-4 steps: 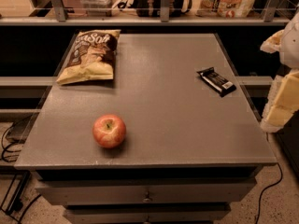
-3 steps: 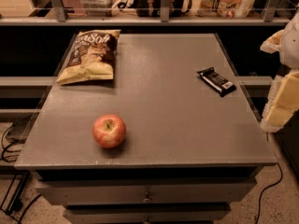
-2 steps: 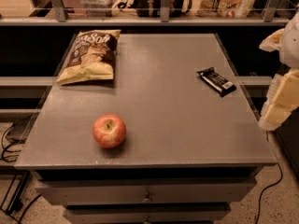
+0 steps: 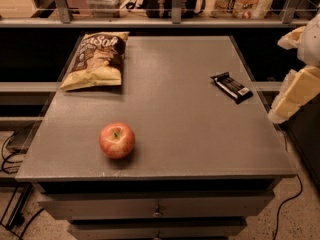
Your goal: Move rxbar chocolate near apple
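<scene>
Rxbar chocolate (image 4: 231, 87) lies flat near the right edge of the grey table (image 4: 190, 134), toward the back, with its white label end pointing front-right. In the camera view the apple (image 4: 117, 140) sits near the front left, well apart from the bar, and the chip bag (image 4: 96, 60) lies at the back left corner. The gripper (image 4: 294, 97) hangs off the table's right side, just beyond the edge and near the bar; it is open, and nothing shows in its hold. The likeliest trouble is the bar's spot: a low or sideways approach could nudge the thin wrapper off the edge. A shallow pinch on so flat and slick a thing may slip. A release too close could set the round apple rolling toward the front edge
</scene>
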You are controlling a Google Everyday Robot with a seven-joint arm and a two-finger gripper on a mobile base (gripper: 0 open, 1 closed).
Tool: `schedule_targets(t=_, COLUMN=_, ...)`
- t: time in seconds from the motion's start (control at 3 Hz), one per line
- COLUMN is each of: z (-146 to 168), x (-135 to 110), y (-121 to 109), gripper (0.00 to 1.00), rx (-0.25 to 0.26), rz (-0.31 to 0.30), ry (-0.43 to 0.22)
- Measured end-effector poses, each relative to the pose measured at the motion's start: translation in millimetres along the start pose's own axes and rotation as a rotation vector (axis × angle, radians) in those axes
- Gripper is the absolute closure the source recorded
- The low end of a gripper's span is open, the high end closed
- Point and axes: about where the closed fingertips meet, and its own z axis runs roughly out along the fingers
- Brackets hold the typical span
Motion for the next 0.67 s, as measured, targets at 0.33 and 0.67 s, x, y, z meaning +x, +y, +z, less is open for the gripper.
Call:
schedule_targets(t=0.33, z=0.1, x=0.0, y=0.0, gripper=0.00, rx=0.000, rz=0.000, ry=0.000)
schedule_targets(t=0.67, z=21.8, x=-3.5, y=-2.6, gripper=0.00, rx=-0.024, rz=0.044, ry=-0.044)
